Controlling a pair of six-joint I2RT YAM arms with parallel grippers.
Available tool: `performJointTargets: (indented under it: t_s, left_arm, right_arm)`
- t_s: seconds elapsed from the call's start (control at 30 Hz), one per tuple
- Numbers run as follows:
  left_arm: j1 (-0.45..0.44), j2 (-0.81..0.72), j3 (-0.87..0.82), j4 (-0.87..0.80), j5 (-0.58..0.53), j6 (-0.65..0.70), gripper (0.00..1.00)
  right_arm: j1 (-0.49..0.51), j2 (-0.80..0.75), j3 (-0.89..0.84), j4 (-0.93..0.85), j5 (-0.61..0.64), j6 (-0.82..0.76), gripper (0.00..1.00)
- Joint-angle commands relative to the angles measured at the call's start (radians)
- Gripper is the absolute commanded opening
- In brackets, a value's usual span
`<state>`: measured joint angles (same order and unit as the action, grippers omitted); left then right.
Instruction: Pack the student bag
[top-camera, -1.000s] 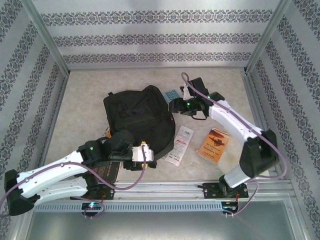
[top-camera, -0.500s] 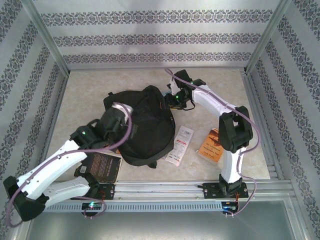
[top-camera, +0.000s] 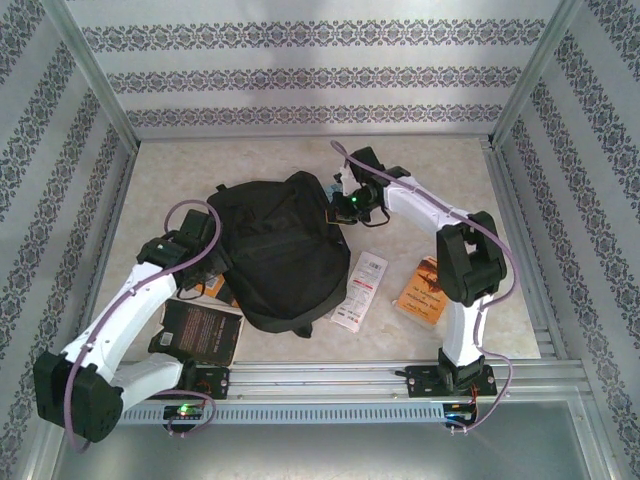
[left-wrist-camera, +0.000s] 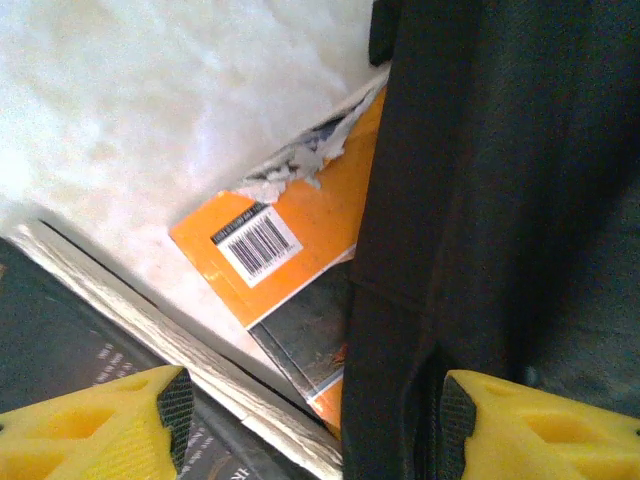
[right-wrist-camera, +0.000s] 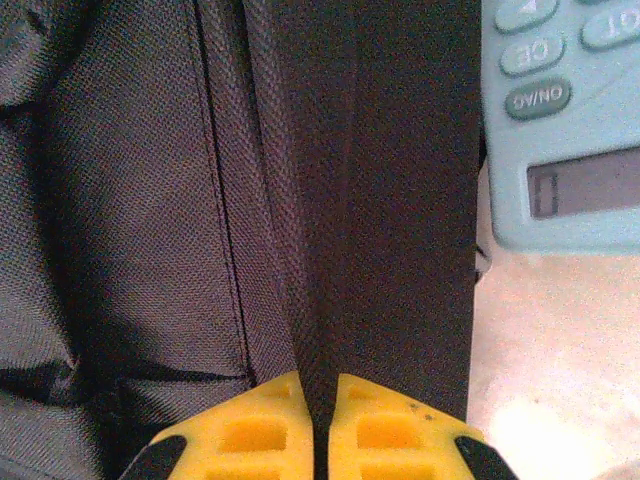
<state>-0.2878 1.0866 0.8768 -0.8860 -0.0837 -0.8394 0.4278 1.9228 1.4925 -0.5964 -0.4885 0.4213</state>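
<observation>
Withdrawn since a second ago: left claw (left-wrist-camera: 310, 420), off the large black soft fabric backpack (top-camera: 280, 250) to its left flank. Now spread wide, holding nothing, above an orange barcoded paperback (left-wrist-camera: 285, 240). Backpack at middle of the surface (top-camera: 170, 165). Right claw (right-wrist-camera: 322, 410) clenched on its black seam beside a pale blue calculator (right-wrist-camera: 560, 120). Risk: thin pinch slipping, or whole bag dragging over the paperback when pulled.

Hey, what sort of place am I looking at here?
Probably a staged robot test cell, not a real room: wallpapered panels in a metal frame, left arm and right arm bolted to a rail, and a student bag on the tabletop.
</observation>
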Motion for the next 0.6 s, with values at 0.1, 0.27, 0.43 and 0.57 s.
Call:
performJointTargets:
  t_s: [0.1,0.27,0.43,0.57]
  left_arm:
    - [0.013,0.12,0.051,0.21,0.115,0.019,0.66]
    - [0.013,0.223,0.217,0.123,-0.059,0.156,0.66]
    - [0.013,0.287,0.323,0.103,-0.122,0.251,0.67]
    - [-0.018,0.295,0.4,0.064,-0.111,0.278,0.66]
  right_arm:
    - [-0.029,-0.164,-0.218,0.354,-0.185,0.227,0.01]
    - [-0.043,-0.253,-0.362,0.576,-0.248,0.376,0.0]
    - [-0.046,-0.327,-0.513,0.832,-0.244,0.572,0.0]
    - [-0.04,-0.39,-0.598,0.935,-0.152,0.624,0.0]
